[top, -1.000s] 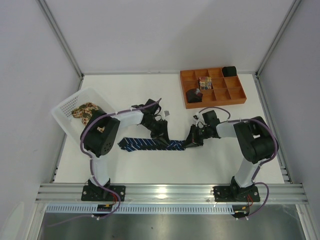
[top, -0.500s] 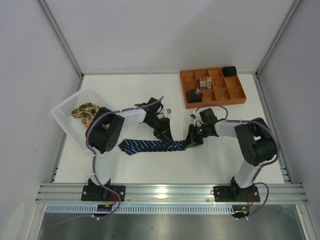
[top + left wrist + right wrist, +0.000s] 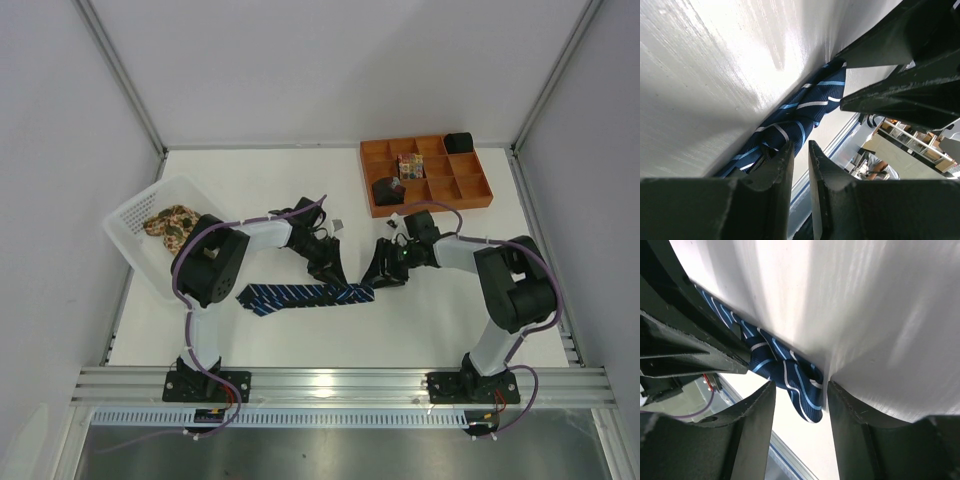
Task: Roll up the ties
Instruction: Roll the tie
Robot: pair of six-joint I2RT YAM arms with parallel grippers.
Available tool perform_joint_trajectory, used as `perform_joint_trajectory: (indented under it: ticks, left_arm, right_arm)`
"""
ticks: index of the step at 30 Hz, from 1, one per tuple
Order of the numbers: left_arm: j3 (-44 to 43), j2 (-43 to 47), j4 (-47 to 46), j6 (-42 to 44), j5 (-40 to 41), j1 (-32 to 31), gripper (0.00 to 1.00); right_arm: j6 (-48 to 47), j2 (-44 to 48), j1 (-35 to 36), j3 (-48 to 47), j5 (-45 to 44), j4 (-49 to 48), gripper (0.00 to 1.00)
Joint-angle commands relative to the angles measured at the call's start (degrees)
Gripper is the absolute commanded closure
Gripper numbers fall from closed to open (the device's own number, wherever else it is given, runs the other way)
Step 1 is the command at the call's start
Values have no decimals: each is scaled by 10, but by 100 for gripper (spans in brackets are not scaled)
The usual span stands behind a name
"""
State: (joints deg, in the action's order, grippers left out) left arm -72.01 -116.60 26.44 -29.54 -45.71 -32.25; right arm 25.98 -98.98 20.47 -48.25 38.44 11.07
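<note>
Our navy tie [image 3: 305, 294] lies mostly unrolled on the worktop [image 3: 430, 320], one end between the right pincer's [image 3: 376, 279] parted fingers. We cannot tell whether the left pincer [image 3: 334, 277] grips it. The tan tie [image 3: 168, 222] waits in the basket [image 3: 125, 210].

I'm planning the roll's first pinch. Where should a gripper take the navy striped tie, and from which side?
Take the folded right-hand end of the navy tie from above, fingers across its width. There the fabric is doubled and bunched; elsewhere it lies flat.
</note>
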Motion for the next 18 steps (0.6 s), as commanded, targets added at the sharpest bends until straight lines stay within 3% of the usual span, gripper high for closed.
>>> perform_joint_trajectory:
  ticks: [1, 7, 10, 11, 17, 18]
  left_arm:
    - [1, 6, -2, 12, 20, -4, 75]
    - [0, 1, 2, 18, 19, -4, 75]
    - [4, 1, 1, 21, 19, -5, 75]
    - [4, 0, 0, 21, 19, -5, 75]
    - [6, -1, -1, 23, 16, -5, 75]
    - [6, -2, 0, 24, 15, -5, 75]
  right_arm:
    - [14, -12, -9, -16, 13, -25, 48]
    - [23, -45, -8, -19, 30, -46, 52]
    - [26, -51, -7, -18, 32, -52, 63]
    - [24, -50, -6, -18, 31, -49, 72]
    - [21, -52, -6, -26, 16, -36, 100]
    - [20, -51, -4, -32, 14, -33, 100]
